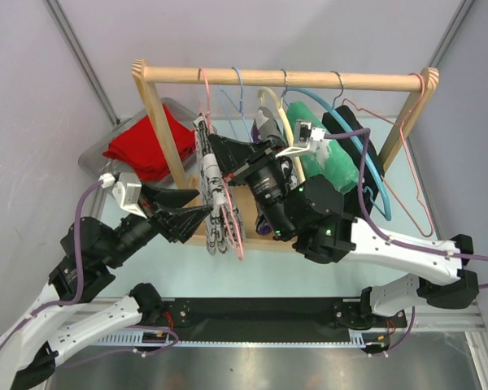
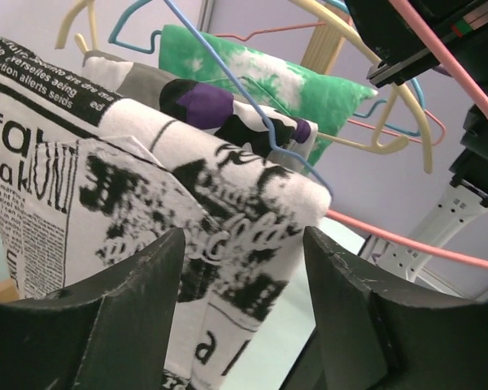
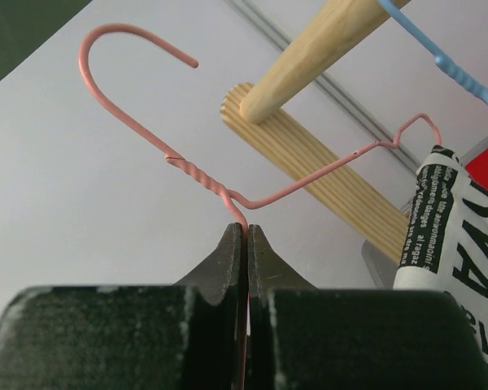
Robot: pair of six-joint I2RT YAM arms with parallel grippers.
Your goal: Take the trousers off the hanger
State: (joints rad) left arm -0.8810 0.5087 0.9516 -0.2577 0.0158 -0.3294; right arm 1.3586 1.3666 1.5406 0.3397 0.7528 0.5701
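**A:** Where are the trousers, and what is near them?

**B:** Seen from overhead, the newsprint-patterned trousers (image 1: 214, 203) hang folded over a pink wire hanger (image 1: 238, 240). They sit toward eleven o'clock of the picture's middle, below the wooden rail (image 1: 309, 80). The left gripper (image 1: 202, 213) points at them from eight o'clock. Its fingers (image 2: 138, 280) are apart, and the fold of cloth lies just beyond the gap. I cannot tell whether it touches them.

**A:** And the other arm?

**B:** The right gripper (image 3: 245, 230) reaches in from four o'clock. Its fingers are clamped together on the hanger's wire, just under the twisted neck.

**A:** How should the pull go?

**B:** As I judge it, the left fingers should advance until both layers of the fold sit deep between them. They should then close firmly and draw back toward eight o'clock while the right arm holds the hanger level. A shallow bite would likely slip off. A hard downward tug could twist the thin wire in the right grip.
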